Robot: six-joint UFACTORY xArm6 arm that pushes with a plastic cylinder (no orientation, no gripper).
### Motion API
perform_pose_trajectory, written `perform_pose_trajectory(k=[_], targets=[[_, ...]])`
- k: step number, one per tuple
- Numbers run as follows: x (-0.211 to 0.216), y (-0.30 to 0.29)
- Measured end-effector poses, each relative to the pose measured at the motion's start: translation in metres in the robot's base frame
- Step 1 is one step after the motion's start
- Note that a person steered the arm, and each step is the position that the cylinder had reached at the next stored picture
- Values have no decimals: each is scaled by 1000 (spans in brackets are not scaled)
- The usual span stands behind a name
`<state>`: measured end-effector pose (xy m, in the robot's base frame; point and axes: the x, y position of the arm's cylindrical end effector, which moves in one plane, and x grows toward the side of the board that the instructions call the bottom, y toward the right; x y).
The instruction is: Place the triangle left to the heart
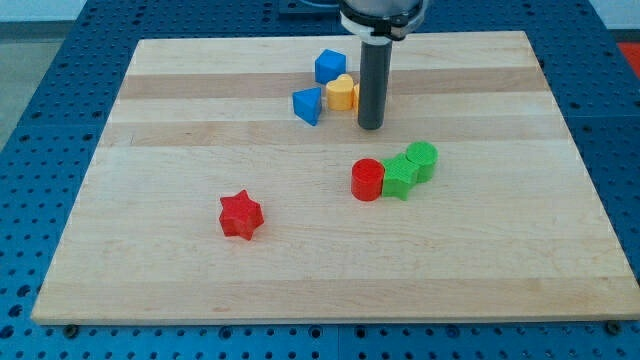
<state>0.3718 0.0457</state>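
Camera view: my tip (pixel 370 125) sits on the board (pixel 200 280) just at the view's right of the yellow heart (pixel 342 93), touching or nearly so; can't tell which. No jaws on this rod, nothing to open or close, nothing held. It only pushes.

Blue triangle (pixel 308 104) is just off the heart's left side, slightly toward the view's bottom. Judging from that, the goal looks close to met already; maybe a small nudge to line it up.

Handling, my judgement: the triangle is a small rigid block, light, likely slides easily on smooth wood. No grasp possible, so contact goes on a flat face, pushed through the centre, or it will spin off the tip. Angled faces make it prone to rotate.

Another blue block (pixel 330 66), shape unclear, touches the heart at the view's top. A push into the cluster could drag that and the heart along.

Further out: red cylinder (pixel 368 180), green star-like block (pixel 400 177) and green cylinder-like block (pixel 422 160) in a touching row toward the view's bottom right of the tip, apart from it. Red star (pixel 240 215) sits alone, well apart at the view's lower left.
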Motion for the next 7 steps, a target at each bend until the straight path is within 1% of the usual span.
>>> perform_pose_trajectory(k=[1, 3, 4, 6, 7], targets=[[-1, -4], [-47, -23], [-45, -29], [13, -32], [12, -61]])
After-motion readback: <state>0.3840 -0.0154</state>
